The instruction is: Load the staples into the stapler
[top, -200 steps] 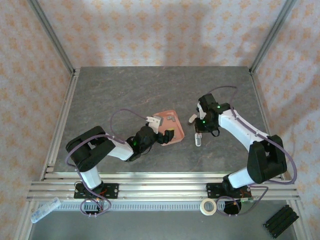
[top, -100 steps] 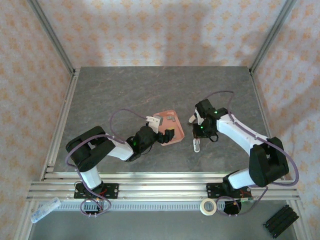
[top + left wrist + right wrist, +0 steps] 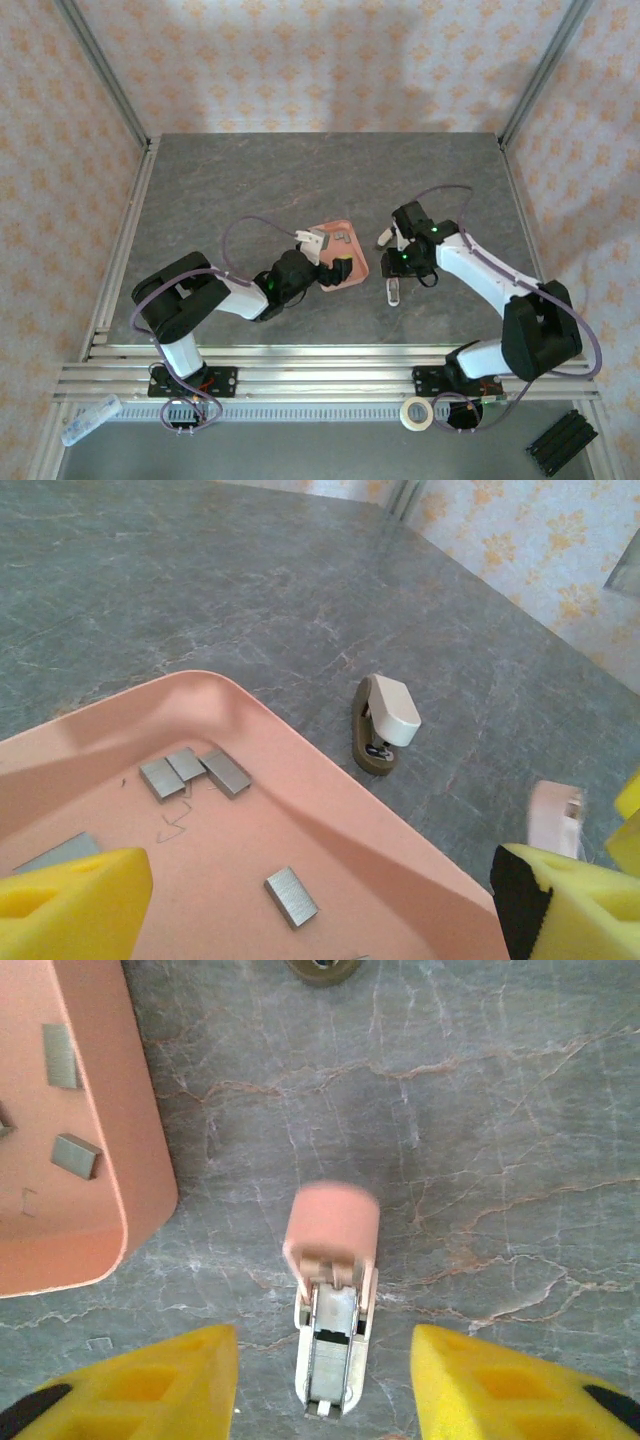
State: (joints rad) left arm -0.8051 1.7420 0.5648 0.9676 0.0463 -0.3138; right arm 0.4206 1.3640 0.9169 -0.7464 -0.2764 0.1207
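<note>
stapler (image 3: 333, 1300) on worktop (image 3: 480, 1110) just right of tray (image 3: 120, 1110), channel up; staples (image 3: 195, 772) loose in tray. right claw (image 3: 325, 1375) straddles stapler, parted, gripping nothing. left claw (image 3: 320, 905) wide open over staples, empty. tip: pinch one strip squarely, keep level.

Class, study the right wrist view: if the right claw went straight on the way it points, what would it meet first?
Probably the stapler, lying open on the table straight ahead of the right claw; how far off is unclear.
</note>
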